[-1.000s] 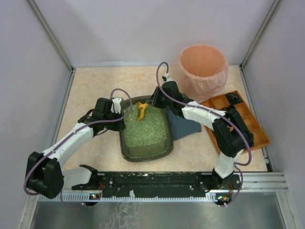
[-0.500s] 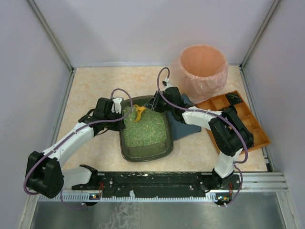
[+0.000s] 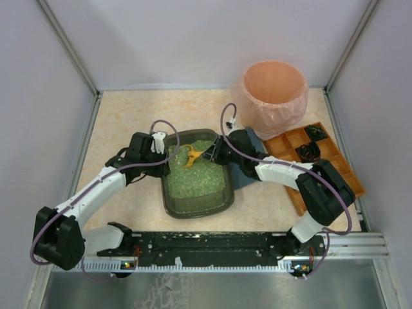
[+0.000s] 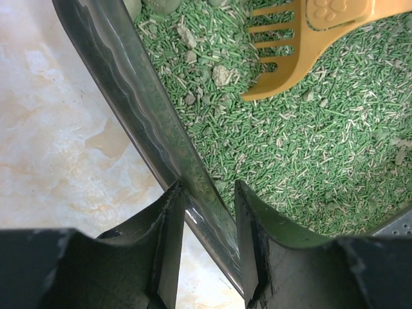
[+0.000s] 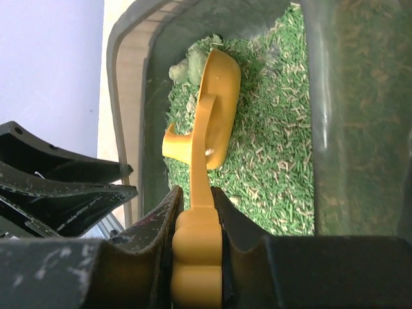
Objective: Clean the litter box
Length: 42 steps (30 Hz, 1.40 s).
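The litter box (image 3: 168, 193), a dark grey tray of green litter (image 3: 196, 180), lies mid-table. My left gripper (image 3: 165, 154) straddles its left rim (image 4: 129, 84), and the rim runs slantwise between both fingers (image 4: 168, 219), touching them. My right gripper (image 3: 212, 152) is shut on the handle of a yellow slotted scoop (image 3: 191, 155). The scoop head (image 5: 217, 116) rests in the litter at the far end, beside pale clumps (image 5: 188, 64). The left wrist view shows the scoop's tines (image 4: 283, 45) on the litter.
A round pink-lined bin (image 3: 273, 90) stands at the far right. An orange compartmented tray (image 3: 335, 168) with black items lies to the right. A blue cloth (image 3: 248, 170) lies under the box's right side. Grey walls close in the table.
My right arm has moved toward the near side and lowered, laying the scoop flatter into the litter at the far end. My left gripper stays on the rim, its jaws slightly wider.
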Each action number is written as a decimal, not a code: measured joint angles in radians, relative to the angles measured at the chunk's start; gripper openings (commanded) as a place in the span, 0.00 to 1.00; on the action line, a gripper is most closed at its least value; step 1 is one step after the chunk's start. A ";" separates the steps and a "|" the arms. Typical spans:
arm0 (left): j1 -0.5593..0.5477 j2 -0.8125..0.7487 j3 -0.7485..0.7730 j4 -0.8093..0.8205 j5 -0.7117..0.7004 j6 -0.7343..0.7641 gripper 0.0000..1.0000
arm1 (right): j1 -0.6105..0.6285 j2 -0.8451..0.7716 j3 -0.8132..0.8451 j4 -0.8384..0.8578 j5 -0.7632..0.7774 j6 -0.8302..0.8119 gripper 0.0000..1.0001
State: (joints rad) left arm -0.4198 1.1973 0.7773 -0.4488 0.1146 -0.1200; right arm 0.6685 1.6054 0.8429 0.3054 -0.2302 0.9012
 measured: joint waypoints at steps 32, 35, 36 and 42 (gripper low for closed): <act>-0.006 -0.184 -0.017 0.024 -0.092 -0.010 0.49 | -0.192 -0.414 -0.549 0.421 -0.163 0.338 0.00; -0.006 -0.186 -0.019 0.025 -0.097 -0.011 0.49 | -0.216 -0.416 -0.596 0.509 -0.201 0.385 0.00; -0.006 -0.186 -0.019 0.025 -0.097 -0.011 0.49 | -0.220 -0.419 -0.603 0.525 -0.210 0.396 0.00; -0.006 -0.188 -0.020 0.029 -0.100 -0.011 0.49 | -0.243 -0.451 -0.607 0.576 -0.270 0.422 0.00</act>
State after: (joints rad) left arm -0.4259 1.0092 0.7574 -0.4198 0.0151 -0.1307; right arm 0.4255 1.1545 0.2359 0.8818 -0.4999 1.3231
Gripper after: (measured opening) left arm 0.489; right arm 0.211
